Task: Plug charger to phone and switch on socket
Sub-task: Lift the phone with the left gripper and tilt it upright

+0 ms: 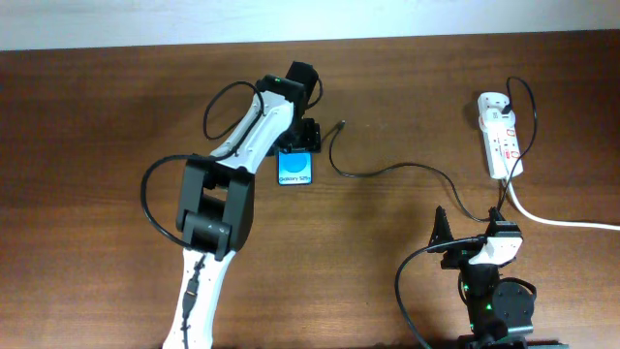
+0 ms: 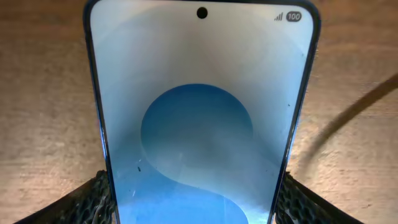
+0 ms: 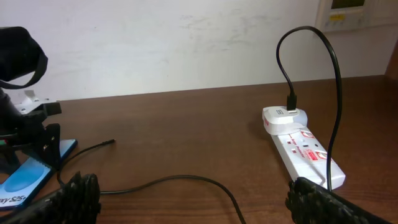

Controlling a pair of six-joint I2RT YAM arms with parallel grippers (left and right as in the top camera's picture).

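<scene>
The phone (image 1: 295, 170) lies on the table with a blue oval on its lit screen. My left gripper (image 1: 296, 143) is at its far end, and in the left wrist view (image 2: 199, 208) its fingers press both long edges of the phone (image 2: 199, 112). The charger cable (image 1: 387, 170) runs from its white plug block (image 1: 492, 103) on the socket (image 1: 504, 145) to a free tip (image 1: 343, 124) lying right of the phone. My right gripper (image 1: 472, 228) is wide open and empty near the front, above the cable (image 3: 180, 179).
The socket's thick white cord (image 1: 557, 219) runs off the right edge. The right wrist view shows the socket (image 3: 308, 152), the plug block (image 3: 283, 118), the phone (image 3: 25, 180) and a white wall behind the table.
</scene>
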